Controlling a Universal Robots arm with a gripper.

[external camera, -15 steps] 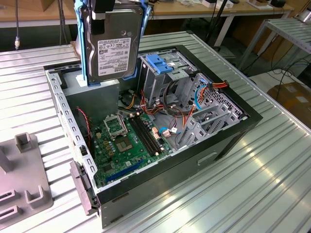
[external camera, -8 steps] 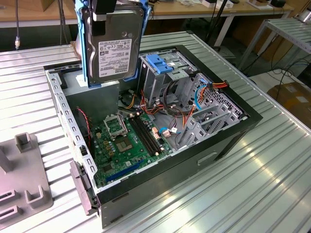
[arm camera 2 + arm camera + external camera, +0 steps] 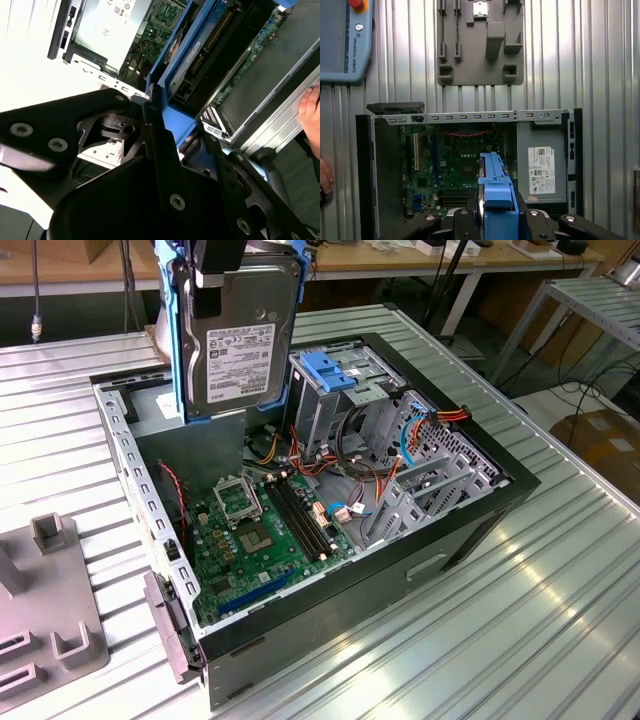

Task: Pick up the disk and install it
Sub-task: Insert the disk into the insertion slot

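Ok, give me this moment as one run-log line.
phase: carry | gripper: shut on disk | disk: on edge, held over open computer case | install: not yet done

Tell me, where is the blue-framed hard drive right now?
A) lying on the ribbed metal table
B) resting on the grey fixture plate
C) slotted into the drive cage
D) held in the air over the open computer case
D: in the exterior view the gripper holds the disk on edge above the open computer case.
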